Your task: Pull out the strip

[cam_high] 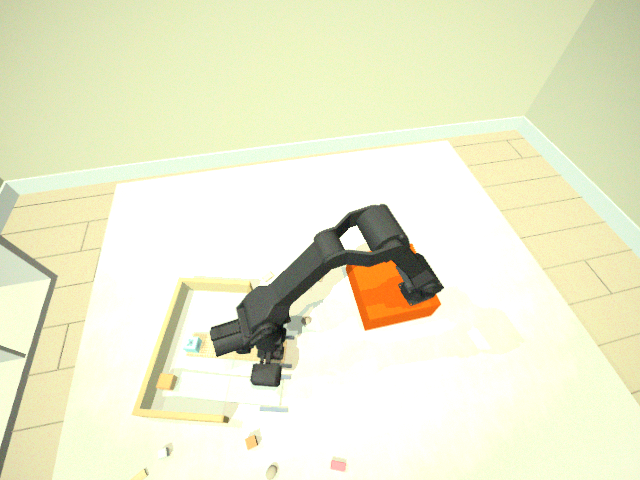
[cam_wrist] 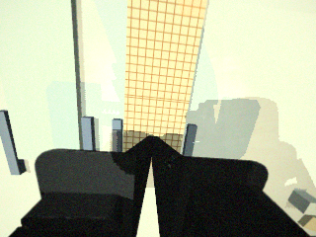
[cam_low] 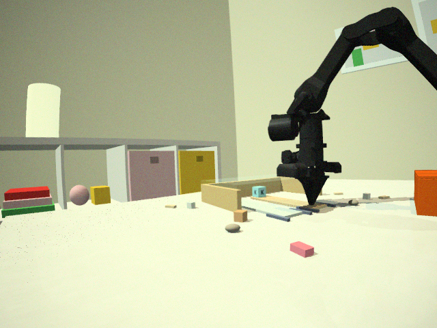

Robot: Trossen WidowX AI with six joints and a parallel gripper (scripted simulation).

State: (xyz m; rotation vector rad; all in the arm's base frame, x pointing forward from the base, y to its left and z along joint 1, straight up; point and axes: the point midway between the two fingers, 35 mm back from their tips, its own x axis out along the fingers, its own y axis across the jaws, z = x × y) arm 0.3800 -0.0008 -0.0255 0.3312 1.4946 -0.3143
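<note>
The hand pointed downward, its two fingers pressed together at the tips, over the near end of a tan strip marked with a grid. Nothing could be seen pinched between them; whether the tips touched the strip was not clear. Short blue-gray bars stood on either side of that end.

The strip ran away from the hand to a light-blue cube, which rested on its far end, upright and lettered K on the two sides that showed in the exterior view. Pale strips lay alongside, and an orange block sat near the far wall of the wooden frame around them.

Outside the frame, on the table, were a small orange cube, a gray-brown stone and a pink block, all apart from one another. The black arm arched back to a bright orange box. Beyond the table, a gray shelf unit held a pink bin and a yellow bin, with a white cylinder on top.
</note>
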